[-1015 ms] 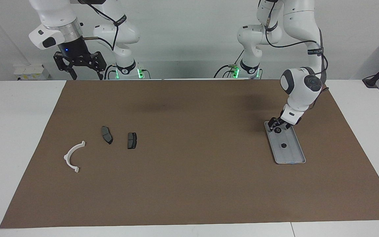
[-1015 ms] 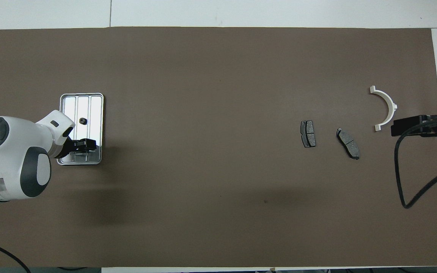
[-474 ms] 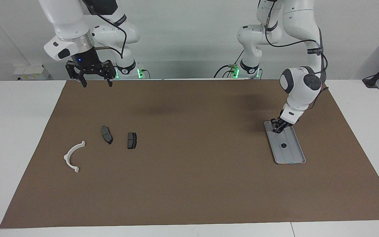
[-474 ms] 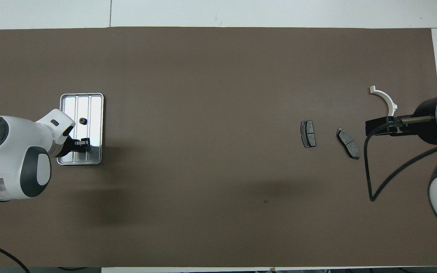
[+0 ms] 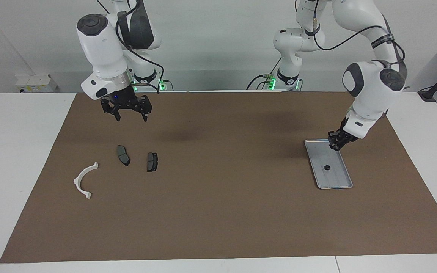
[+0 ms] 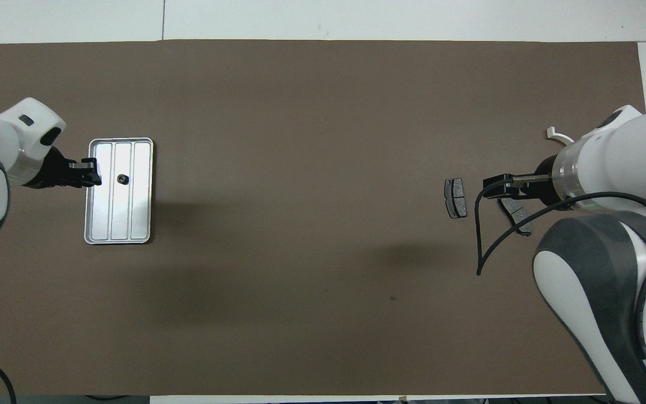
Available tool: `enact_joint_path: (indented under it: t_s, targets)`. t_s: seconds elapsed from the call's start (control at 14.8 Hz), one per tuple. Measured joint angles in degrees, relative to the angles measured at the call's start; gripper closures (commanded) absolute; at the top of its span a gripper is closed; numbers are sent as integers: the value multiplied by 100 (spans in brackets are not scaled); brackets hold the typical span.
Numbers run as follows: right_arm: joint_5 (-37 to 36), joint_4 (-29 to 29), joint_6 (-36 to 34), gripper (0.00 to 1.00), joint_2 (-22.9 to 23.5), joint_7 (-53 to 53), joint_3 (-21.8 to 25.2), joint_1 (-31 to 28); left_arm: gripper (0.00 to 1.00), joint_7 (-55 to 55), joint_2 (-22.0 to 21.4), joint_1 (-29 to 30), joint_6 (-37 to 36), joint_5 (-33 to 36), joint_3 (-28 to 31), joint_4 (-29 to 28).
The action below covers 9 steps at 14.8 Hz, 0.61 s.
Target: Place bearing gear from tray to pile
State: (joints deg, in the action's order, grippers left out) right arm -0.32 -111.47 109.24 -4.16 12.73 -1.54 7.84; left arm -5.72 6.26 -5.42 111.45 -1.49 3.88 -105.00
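Observation:
The silver-grey tray [image 5: 337,179] [image 6: 118,220] lies toward the left arm's end of the mat. One small dark bearing gear [image 5: 327,167] [image 6: 123,179] rests on it. My left gripper [image 5: 335,147] [image 6: 94,172] hangs well above the tray's middle, shut on another bearing gear that its fingers mostly hide. The pile lies toward the right arm's end: a white arc [image 5: 85,179] [image 6: 552,133] and two dark pads [image 5: 123,155] [image 5: 152,161] [image 6: 455,197]. My right gripper [image 5: 129,115] [image 6: 497,187] hovers open and holds nothing, over the mat beside the pads.
A brown mat [image 5: 218,197] covers most of the white table. In the overhead view the right arm covers most of the white arc and part of one pad [image 6: 519,217]. A black cable [image 6: 488,235] hangs from the right wrist.
The left gripper shut on the gear at the tray's end nearest the robots and lifted it off. The right arm came down from beside its base to over the pads.

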Motion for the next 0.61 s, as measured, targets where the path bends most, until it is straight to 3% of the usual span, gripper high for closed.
enact_joint_path:
  t_s: [0.2,0.41,0.61]
  targets:
    - [0,-3,211,0,228,97,3,8,100,-1285,233,-842,-441,-7,-37,801]
    - [0,3,219,0,243,103,5,8,100,-2491,481,-1899,-347,-6,-75,877]
    - [0,4,219,0,242,103,5,8,100,-3282,653,-2530,111,-5,-77,751]
